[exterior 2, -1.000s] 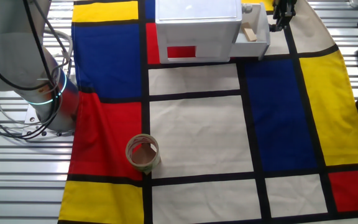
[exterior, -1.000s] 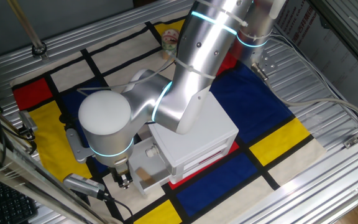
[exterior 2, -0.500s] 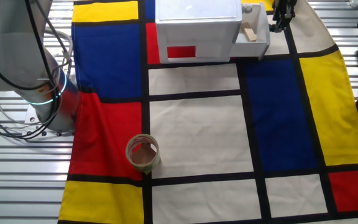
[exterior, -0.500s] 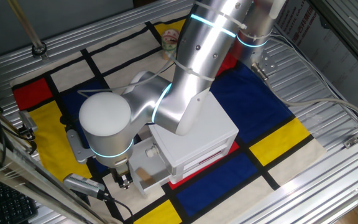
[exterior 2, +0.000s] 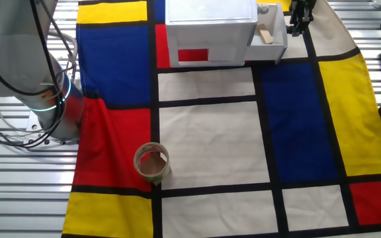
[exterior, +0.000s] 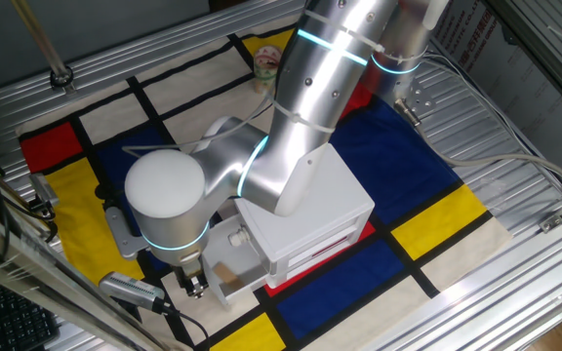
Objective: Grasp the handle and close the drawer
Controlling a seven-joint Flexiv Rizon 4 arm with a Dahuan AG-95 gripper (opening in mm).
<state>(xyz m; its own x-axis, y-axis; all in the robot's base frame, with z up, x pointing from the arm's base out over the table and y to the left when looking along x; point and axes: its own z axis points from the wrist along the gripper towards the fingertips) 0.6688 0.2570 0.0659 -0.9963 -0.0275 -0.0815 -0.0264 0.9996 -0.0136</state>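
The white cabinet [exterior 2: 210, 30] is taken as the reference landmark. The drawer [exterior 2: 271, 36] is found pulled out from the cabinet's side, its tray open to view from above, with a small tan block [exterior 2: 264, 35] lying inside it; in one fixed view the same drawer [exterior: 234, 273] projects from the cabinet's lower corner toward the cloth edge. The gripper [exterior 2: 299, 18] is positioned just beyond the drawer's front panel, on the side away from the cabinet, and its dark fingers [exterior: 196, 284] are seen at panel height. The handle itself cannot be made out in either view, being hidden by the fingers or too small to resolve; whether the jaws are open or closed on it cannot be told. The gripper is judged to be still lowering beside the drawer front, with the push not yet evident. The following risks are noted: if the knob is only partly caught, it may slip out when the push begins; if the push is not aligned with the drawer's travel, the tray may bind and the light cabinet may be shoved bodily across the patterned cloth [exterior 2: 210, 139]; the tan block, if raised above the tray wall, may foul the cabinet opening. A tape roll [exterior 2: 152, 162] lies well apart from the cabinet and is not considered a hazard.
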